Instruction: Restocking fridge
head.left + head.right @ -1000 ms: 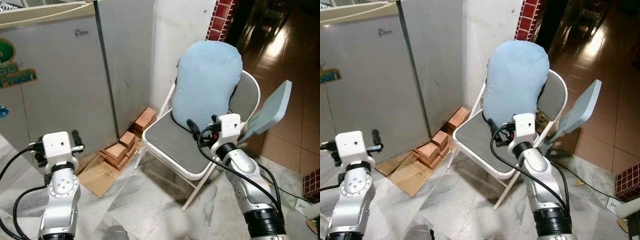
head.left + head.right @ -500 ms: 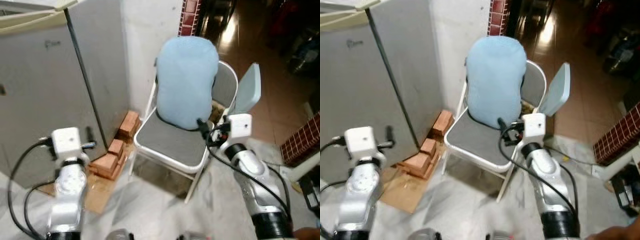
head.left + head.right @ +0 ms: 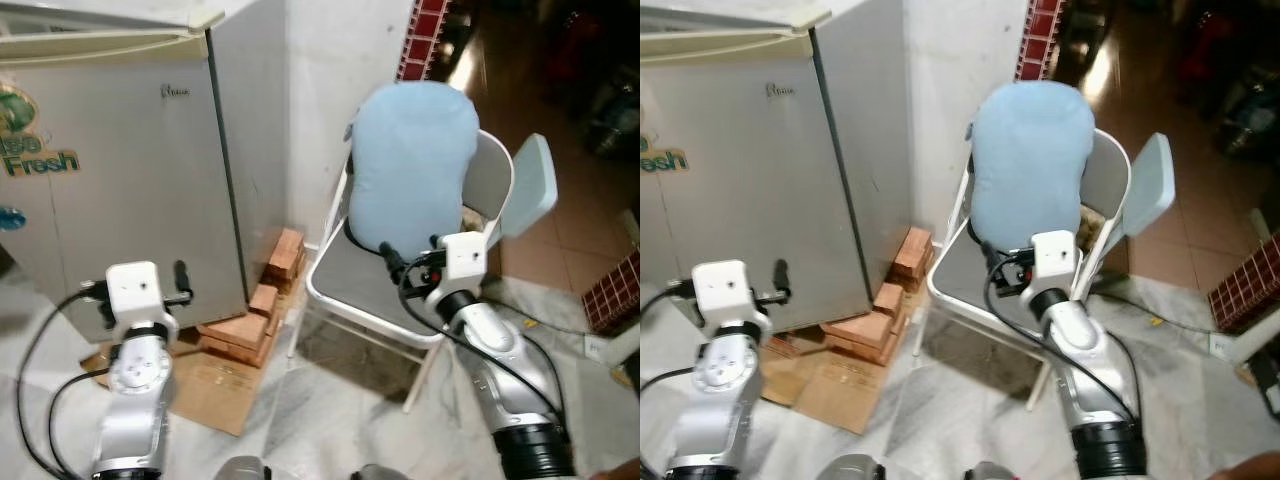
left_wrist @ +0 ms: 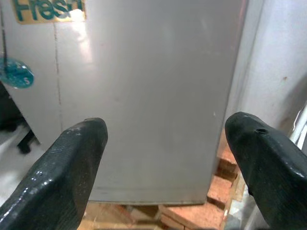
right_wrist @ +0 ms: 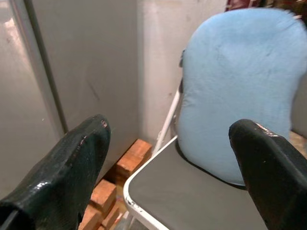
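Note:
A small silver fridge (image 3: pixel 120 150) stands at the left with its door shut and a green "Fresh" sticker (image 3: pixel 35 160) on the front. My left gripper (image 3: pixel 140 284) is held low in front of the door, a short way off. In the left wrist view it (image 4: pixel 165 143) is open and holds nothing, with the fridge door (image 4: pixel 144 96) straight ahead. My right gripper (image 3: pixel 413 252) is over the seat of a white folding chair (image 3: pixel 350 290). It (image 5: pixel 168 143) is also open and holds nothing.
A light blue cushion (image 3: pixel 410 165) leans on the chair back. A pale panel (image 3: pixel 530 185) stands behind the chair. Red bricks (image 3: pixel 265 300) and flattened cardboard (image 3: pixel 205 385) lie at the fridge's right corner. A white wall (image 3: pixel 340 60) is behind, with marble floor (image 3: pixel 330 410) in front.
The camera has swung back to the left, so more of the fridge front and its sticker is in view. Both arms have moved and turned at about the same height, with their fingers apart.

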You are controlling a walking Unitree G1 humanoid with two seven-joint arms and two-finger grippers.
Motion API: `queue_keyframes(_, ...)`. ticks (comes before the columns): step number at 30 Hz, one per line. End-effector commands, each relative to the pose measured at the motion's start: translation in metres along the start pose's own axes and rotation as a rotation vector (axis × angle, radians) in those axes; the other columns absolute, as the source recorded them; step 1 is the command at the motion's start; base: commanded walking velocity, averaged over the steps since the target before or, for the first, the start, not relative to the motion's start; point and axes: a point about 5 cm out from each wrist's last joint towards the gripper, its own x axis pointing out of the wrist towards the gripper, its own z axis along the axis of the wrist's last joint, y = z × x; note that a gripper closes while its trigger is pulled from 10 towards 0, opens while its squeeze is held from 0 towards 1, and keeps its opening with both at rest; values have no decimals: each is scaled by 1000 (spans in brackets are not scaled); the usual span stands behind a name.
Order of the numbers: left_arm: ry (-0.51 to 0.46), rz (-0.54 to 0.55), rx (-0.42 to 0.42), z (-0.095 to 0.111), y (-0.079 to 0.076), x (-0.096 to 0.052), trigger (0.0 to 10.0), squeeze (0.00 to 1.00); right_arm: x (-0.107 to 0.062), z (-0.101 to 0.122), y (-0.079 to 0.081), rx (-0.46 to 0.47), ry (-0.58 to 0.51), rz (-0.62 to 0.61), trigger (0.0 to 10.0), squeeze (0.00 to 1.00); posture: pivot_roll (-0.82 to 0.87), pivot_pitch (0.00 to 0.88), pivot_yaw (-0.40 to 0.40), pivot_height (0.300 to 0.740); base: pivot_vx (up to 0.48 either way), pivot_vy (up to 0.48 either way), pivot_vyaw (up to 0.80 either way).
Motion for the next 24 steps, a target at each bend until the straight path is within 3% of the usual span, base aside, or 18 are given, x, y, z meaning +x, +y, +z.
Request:
queue_keyframes(1, 7, 5, 12, 0, 4, 2, 10000, 0, 2, 5, 4, 1, -19, 12, 10000, 0, 39, 0, -26, 740, 0, 480, -800)
queue_keyframes(7, 7, -2, 8, 0, 2, 2, 10000, 0, 4, 6, 5, 1, -24, 21, 10000, 0, 40, 0, -28, 740, 0, 480, -614)
queue_keyframes(19, 9, -9, 7, 1, 1, 2, 10000, 0, 7, 7, 9, 0, -28, 34, 10000, 0, 44, 0, -27, 740, 0, 480, 0)
queue_keyframes(24, 9, -17, 6, 1, -1, 2, 10000, 0, 8, 6, 10, 3, -22, 40, 10000, 0, 43, 0, -25, 740, 0, 480, -800)
